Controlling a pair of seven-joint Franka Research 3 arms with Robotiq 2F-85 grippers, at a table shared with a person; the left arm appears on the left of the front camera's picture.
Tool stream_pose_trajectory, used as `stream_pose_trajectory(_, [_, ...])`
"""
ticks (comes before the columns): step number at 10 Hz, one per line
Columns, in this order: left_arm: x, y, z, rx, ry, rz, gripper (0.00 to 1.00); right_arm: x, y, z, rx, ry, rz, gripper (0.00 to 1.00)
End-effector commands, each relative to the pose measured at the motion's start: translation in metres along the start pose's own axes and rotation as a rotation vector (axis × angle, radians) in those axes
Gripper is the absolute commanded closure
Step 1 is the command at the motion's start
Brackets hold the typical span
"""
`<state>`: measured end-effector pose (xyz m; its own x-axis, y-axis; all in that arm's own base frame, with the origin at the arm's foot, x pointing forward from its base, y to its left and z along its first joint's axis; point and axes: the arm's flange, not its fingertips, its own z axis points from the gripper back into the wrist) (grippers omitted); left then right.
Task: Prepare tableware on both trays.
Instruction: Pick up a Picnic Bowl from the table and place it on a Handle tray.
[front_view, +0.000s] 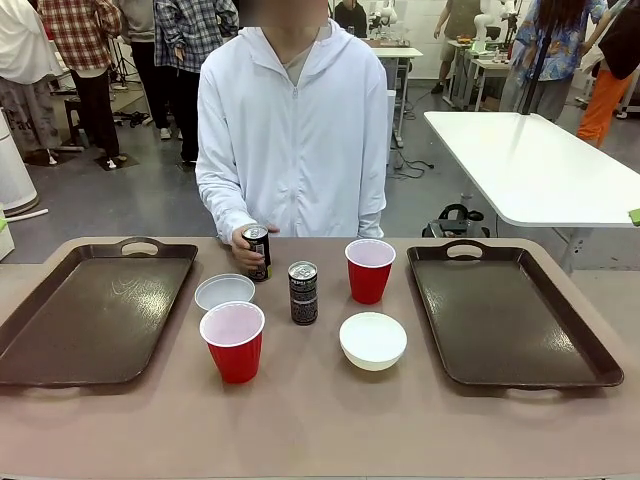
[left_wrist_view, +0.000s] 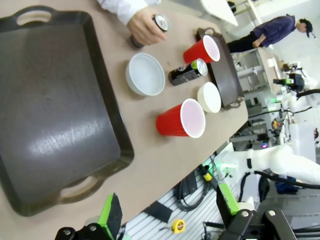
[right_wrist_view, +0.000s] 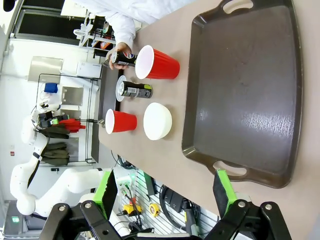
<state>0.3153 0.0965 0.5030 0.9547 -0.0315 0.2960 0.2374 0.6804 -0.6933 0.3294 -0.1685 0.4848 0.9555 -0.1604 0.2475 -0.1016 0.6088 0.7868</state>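
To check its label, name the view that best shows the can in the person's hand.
The front view: the held can stands upright, with the person's hand covering just one side. In the left wrist view the hand hides most of it, leaving the top. The right wrist view shows it small and sideways.

Can (front_view: 303, 293) print too small, no legible txt

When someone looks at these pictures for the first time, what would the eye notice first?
The near red cup and the far red cup stand out mid-table, beside two white bowls and a black can. A brown tray lies at each side, the left tray and the right tray. The person's hand holds a second can at the far edge.
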Motion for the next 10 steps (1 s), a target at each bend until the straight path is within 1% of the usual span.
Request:
stream_pose_trajectory(1, [0.001, -0.001, 0.000, -0.012, -0.009, 0.004, 0.00, 0.000, -0.001, -0.001, 0.012, 0.001, 0.001, 0.00])
stream_pose_trajectory(7, [0.001, -0.001, 0.000, -0.012, -0.009, 0.004, 0.00, 0.000, 0.000, 0.000, 0.000, 0.000, 0.000, 0.00])
stream_pose_trajectory(8, [0.001, -0.001, 0.000, -0.012, -0.009, 0.004, 0.00, -0.007, 0.020, 0.014, -0.104, -0.032, -0.023, 0.00])
stream_pose_trajectory(9, [0.001, -0.001, 0.000, -0.012, -0.009, 0.004, 0.00, -0.006, 0.040, 0.011, -0.220, 0.048, -0.066, 0.00])
stream_pose_trajectory(10, [0.001, -0.001, 0.000, -0.012, -0.009, 0.004, 0.00, 0.005, 0.057, 0.000, -0.316, 0.107, -0.129, 0.00])
